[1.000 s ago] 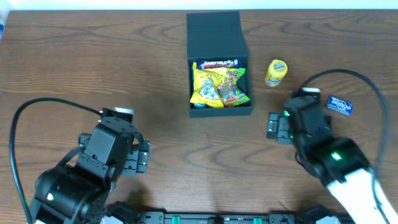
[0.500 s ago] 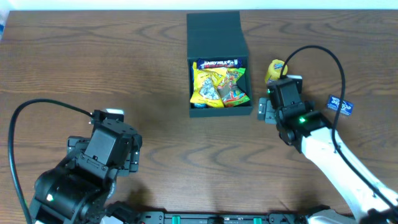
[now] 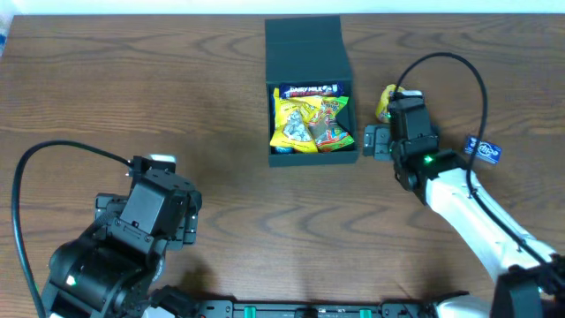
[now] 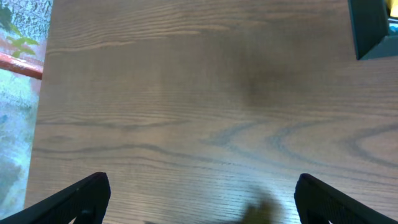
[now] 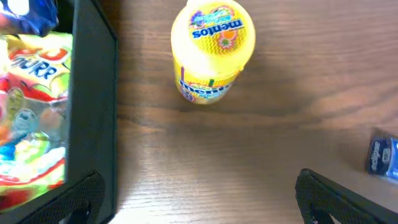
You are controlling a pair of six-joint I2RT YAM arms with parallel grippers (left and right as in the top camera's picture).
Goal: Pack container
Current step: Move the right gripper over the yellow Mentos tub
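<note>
Overhead: the green container (image 3: 313, 157) sits open at the far middle of the bench (image 3: 177, 88), with snack packets (image 3: 305, 119) inside. A yellow sweet tub (image 3: 386, 99) and a blue packet (image 3: 484, 150) lie outside to its right, apparently not yet packed.

Left wrist: the left claw (image 4: 199, 202) is spread apart and empty over bare wood.

Right wrist: the right claw (image 5: 205, 202) is spread apart and empty, near the tub and beside the container's wall.

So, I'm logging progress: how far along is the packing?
Done: several snack packets lie in the open container. In hand: nothing; the right gripper hangs open just before the yellow Mentos bottle, the left gripper open over bare table. Left: that bottle and the small blue packet lie outside.
</note>
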